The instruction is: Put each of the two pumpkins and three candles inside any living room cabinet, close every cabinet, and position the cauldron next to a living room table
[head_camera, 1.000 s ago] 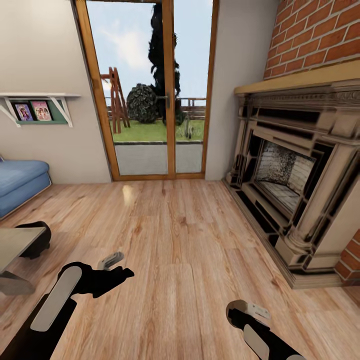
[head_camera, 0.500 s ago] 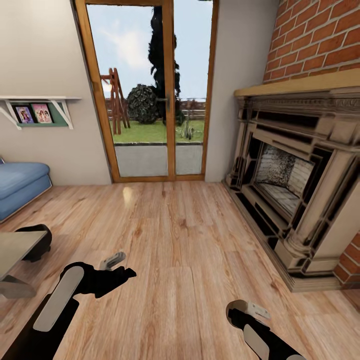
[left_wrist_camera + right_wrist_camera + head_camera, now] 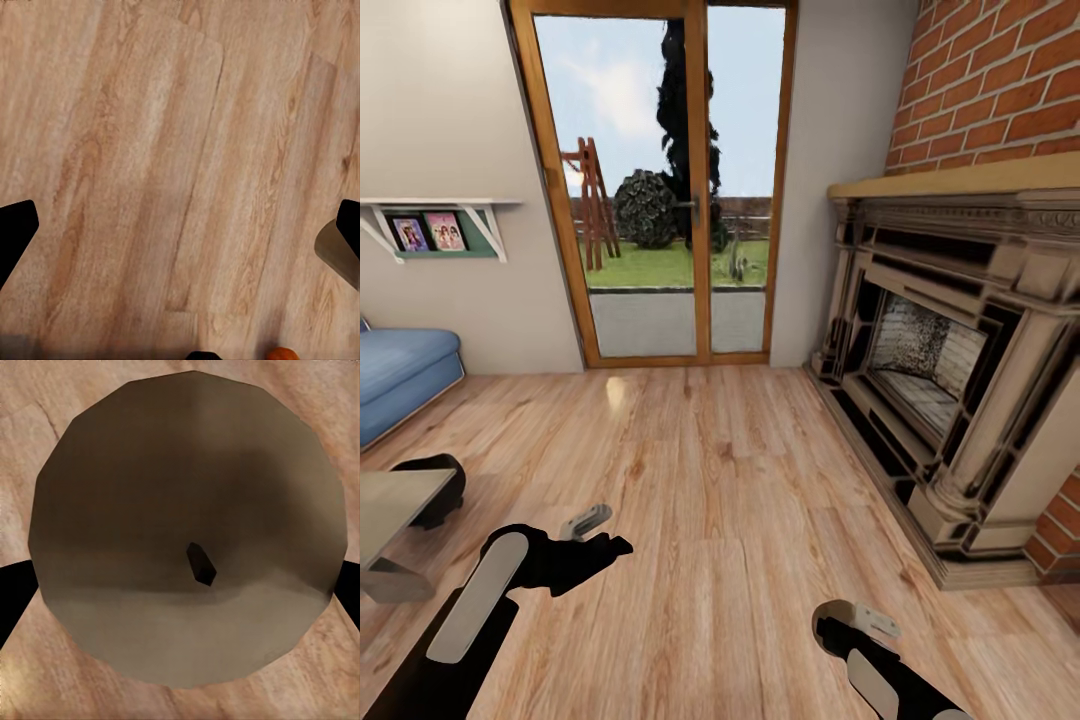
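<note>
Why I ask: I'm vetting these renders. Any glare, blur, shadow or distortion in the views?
Head view: a pale glare patch lies on the floor before the glass door; the fireplace lines splay, wide-angle stretch. Left wrist view: the floor is shadowed along the bottom edge, slightly soft. Right wrist view: a round brown object looks dim and shaded, its edge faceted.

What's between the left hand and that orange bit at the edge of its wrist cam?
Nothing visible. The left hand is open over bare wood floor. The orange sliver, possibly a pumpkin, is cut off by the frame edge, so the last stretch to it can't be checked.
</note>
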### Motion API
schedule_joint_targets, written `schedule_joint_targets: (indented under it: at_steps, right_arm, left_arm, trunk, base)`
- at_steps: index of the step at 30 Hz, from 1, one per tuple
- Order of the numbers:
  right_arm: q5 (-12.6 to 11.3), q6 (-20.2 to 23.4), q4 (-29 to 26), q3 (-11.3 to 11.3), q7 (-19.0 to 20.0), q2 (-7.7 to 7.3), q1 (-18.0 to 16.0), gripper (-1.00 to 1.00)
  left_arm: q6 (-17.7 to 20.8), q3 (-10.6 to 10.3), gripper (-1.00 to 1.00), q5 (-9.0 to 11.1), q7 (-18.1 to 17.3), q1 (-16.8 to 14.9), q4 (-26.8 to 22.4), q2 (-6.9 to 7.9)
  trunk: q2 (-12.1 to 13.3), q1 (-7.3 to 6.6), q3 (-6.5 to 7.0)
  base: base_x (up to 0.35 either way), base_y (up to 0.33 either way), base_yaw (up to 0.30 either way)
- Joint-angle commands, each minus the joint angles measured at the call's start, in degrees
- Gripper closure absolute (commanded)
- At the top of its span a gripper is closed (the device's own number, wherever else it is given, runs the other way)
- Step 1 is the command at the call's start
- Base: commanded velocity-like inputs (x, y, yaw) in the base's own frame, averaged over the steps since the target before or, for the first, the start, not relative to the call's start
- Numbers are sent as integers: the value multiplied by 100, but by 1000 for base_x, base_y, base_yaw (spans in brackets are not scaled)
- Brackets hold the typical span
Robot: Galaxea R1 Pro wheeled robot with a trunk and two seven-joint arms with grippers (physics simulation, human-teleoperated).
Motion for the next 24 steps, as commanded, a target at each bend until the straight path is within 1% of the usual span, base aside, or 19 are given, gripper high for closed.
schedule_joint_targets:
  at_steps: [1,15,19,24]
  right_arm:
    - [-31,28,-15,47,-51,-8,-1,100]
    - [-31,20,-15,47,-51,-8,-3,100]
    - [-31,-39,-12,47,-49,-11,-4,100]
    - [-31,-68,-10,47,-43,-10,-4,100]
  left_arm:
    - [2,-8,-100,52,60,-6,-4,6]
    - [2,-8,-100,54,60,-6,-2,3]
    - [2,-8,-100,56,60,-5,-2,2]
    - [2,-8,-100,58,60,-5,-2,2]
  trunk:
    - [39,-23,13]
    - [600,-331,266]
    - [761,-419,354]
    - [961,-528,475]
  base:
    - [0,0,0]
    - [0,0,-1]
    - [0,0,-90]
    - [0,0,-159]
